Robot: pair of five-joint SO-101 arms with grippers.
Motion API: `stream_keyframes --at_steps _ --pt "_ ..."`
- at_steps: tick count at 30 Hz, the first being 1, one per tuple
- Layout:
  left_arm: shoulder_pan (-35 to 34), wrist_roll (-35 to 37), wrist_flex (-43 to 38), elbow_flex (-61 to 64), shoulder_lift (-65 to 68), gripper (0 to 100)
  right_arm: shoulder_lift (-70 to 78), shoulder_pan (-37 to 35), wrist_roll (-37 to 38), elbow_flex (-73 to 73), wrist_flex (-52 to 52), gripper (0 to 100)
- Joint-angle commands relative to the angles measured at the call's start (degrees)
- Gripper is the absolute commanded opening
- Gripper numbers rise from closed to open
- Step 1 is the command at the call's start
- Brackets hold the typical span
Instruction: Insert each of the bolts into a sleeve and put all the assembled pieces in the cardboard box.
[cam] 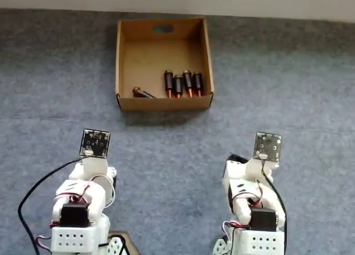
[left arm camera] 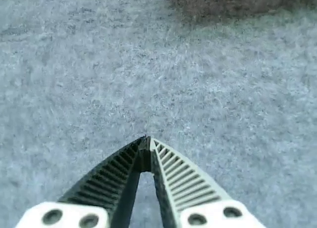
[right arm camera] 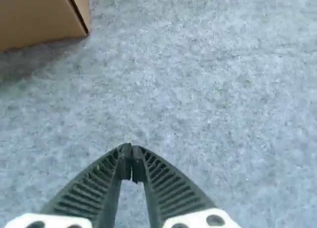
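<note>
Closed tight and empty, left gripper (left arm camera: 147,139) and right gripper (right arm camera: 131,146) near front edge of carpet (cam: 288,72), cardboard box (cam: 125,55) well ahead between them, assembled pieces (cam: 183,84) along its near wall.

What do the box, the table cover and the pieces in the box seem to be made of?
Box: brown cardboard, matte, with folded walls and a cut handle slot. Table cover: grey felt or carpet, judging by its fuzzy nap. Pieces: dark sleeves, perhaps plastic or rubber, over coppery bolts, likely metal; too small to be sure.
</note>
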Motion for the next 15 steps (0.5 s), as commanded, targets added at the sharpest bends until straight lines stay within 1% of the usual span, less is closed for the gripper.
stream_keyframes --at_steps 1,4,7,15 --pt "-0.2 1.0 2.2 1.1 -0.5 1 -0.5 0.3 -0.8 8.0 1.4 0.9" --pt "-0.2 1.0 6.4 1.1 -0.5 1 -0.6 0.2 -0.8 7.8 6.8 0.9" --pt "-0.2 1.0 6.9 1.1 -0.5 1 -0.6 0.6 -0.9 7.6 13.2 0.9" --pt "-0.2 1.0 6.9 1.1 -0.5 1 -0.6 0.6 -0.9 7.6 13.3 0.9"
